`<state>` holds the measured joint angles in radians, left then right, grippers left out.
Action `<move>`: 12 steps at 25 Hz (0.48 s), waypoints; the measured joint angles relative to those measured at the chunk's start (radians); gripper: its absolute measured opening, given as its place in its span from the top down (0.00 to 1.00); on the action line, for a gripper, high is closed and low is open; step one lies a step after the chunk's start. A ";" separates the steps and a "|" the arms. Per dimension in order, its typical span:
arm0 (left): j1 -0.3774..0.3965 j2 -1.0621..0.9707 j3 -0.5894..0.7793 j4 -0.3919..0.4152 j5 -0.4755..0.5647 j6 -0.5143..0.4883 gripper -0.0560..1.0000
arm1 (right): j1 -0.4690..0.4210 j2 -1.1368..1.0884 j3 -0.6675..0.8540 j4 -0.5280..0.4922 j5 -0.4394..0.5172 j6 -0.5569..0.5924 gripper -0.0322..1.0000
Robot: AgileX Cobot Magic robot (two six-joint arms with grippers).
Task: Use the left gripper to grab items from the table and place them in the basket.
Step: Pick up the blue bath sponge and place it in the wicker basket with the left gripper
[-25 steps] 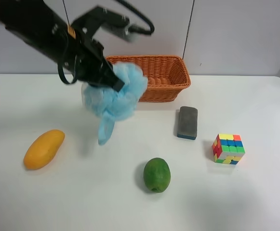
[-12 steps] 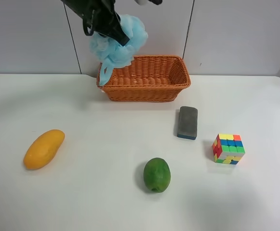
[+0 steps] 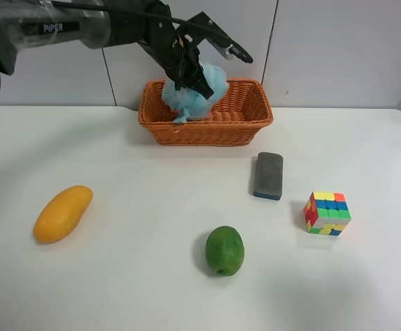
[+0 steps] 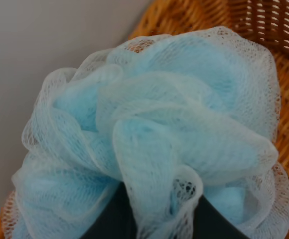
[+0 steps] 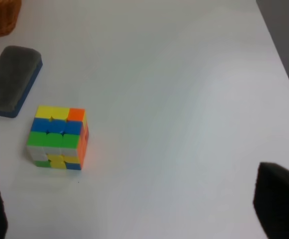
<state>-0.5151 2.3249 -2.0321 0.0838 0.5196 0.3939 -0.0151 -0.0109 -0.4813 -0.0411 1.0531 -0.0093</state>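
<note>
My left gripper [image 3: 188, 74] is shut on the light-blue bath pouf [image 3: 199, 93] and holds it down inside the left part of the wicker basket [image 3: 245, 123]. In the left wrist view the pouf [image 4: 154, 129] fills the frame between the black fingers [image 4: 109, 219], with basket weave [image 4: 286, 99] behind it. On the table [image 3: 138, 276] lie the mango [image 3: 63, 213], the green fruit [image 3: 224, 250], the grey eraser [image 3: 268, 175] and the puzzle cube [image 3: 327, 213]. My right gripper [image 5: 134, 216] is open above the table, near the cube [image 5: 58, 138] and the eraser [image 5: 12, 79].
A grey panelled wall [image 3: 338, 48] stands right behind the basket. The black left arm [image 3: 83, 27] reaches in from the exterior view's upper left. The table's edge [image 5: 278, 55] shows in the right wrist view, and a basket corner [image 5: 0, 17].
The left gripper carried the pouf from above the table up and back, then lowered it into the basket. The other items have not moved.
</note>
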 joint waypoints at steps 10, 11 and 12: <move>0.000 -0.011 -0.004 -0.030 0.034 0.000 0.47 | 0.000 0.000 0.000 0.000 0.000 0.000 0.01; 0.000 -0.013 -0.004 -0.038 0.034 -0.002 0.33 | 0.000 0.000 0.000 0.000 0.000 0.000 0.01; 0.000 -0.017 -0.006 -0.049 0.034 -0.004 0.21 | 0.000 0.000 0.000 0.000 0.000 0.000 0.01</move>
<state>-0.5151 2.3080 -2.0378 0.0350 0.5533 0.3902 -0.0151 -0.0109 -0.4813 -0.0411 1.0531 -0.0093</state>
